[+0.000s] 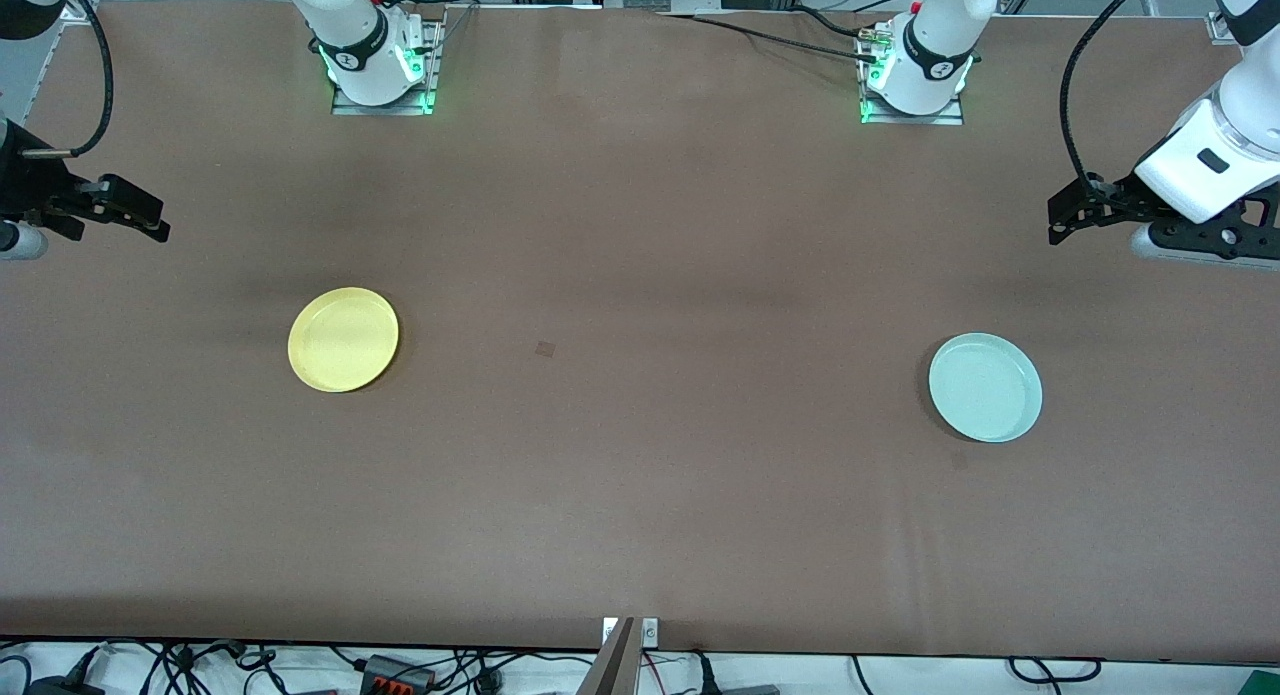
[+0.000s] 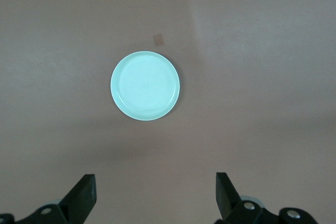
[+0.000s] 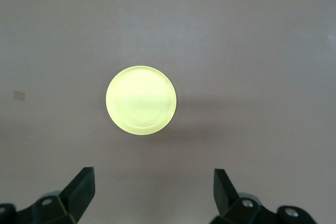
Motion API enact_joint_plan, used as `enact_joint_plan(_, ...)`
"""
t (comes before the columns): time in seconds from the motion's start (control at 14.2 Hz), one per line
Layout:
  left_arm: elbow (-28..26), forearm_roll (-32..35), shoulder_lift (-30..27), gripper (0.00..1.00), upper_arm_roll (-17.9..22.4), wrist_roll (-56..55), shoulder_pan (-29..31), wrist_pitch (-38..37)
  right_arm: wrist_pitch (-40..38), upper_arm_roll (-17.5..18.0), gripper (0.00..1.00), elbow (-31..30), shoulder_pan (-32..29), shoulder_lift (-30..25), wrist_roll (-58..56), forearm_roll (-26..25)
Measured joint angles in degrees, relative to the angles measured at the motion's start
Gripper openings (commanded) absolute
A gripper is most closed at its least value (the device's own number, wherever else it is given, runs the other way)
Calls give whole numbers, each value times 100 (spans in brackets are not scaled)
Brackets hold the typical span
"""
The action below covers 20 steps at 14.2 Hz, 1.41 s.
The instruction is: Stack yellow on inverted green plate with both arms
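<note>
The round, shallow, pale yellow plastic plate (image 1: 343,339) lies rim-up and flat on the brown surface (image 1: 640,475) toward the right arm's end, and the round, shallow, pale mint-green plastic plate (image 1: 985,387) lies likewise rim-up toward the left arm's end, the two well apart with only a small brown square mark (image 1: 545,349) on the bare stretch between them. Neither plate is touched, and the green one does not yet look turned over, so by my reading the task is at its very start. The right pincer (image 1: 135,213) hangs in the air over the right arm's end of the surface, jaws spread wide and holding nothing; in the right wrist view the yellow plate (image 3: 140,100) sits centred ahead of the open fingers (image 3: 81,187), below and forward of them. The left pincer (image 1: 1072,215) hangs over the left arm's end, also wide and empty, with the green plate (image 2: 145,85) ahead of its fingers (image 2: 84,192) and a little off centre. Being round, the plates offer no long axis, so any rim approach serves equally. The relation that matters is nearness: each plate lies under its own arm's reach, the green by the left pincer, the yellow by the right, so the left arm seems best placed to flip the green plate first.
</note>
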Motion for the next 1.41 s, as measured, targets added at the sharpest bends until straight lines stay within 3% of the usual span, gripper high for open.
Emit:
enact_joint_plan(0.99,-2,0,141,100,1,3,1,-27,56,-7,100,0,-2,50,0,0)
enact_joint_plan(1.2,48,1,572,100,34,-1,53,-15,54,-9,100,-1,-2,50,0,0)
enact_joint_plan(1.41,391,1,1450,100,73,15,421,73,55,-11,100,-3,-2,51,-1,-1)
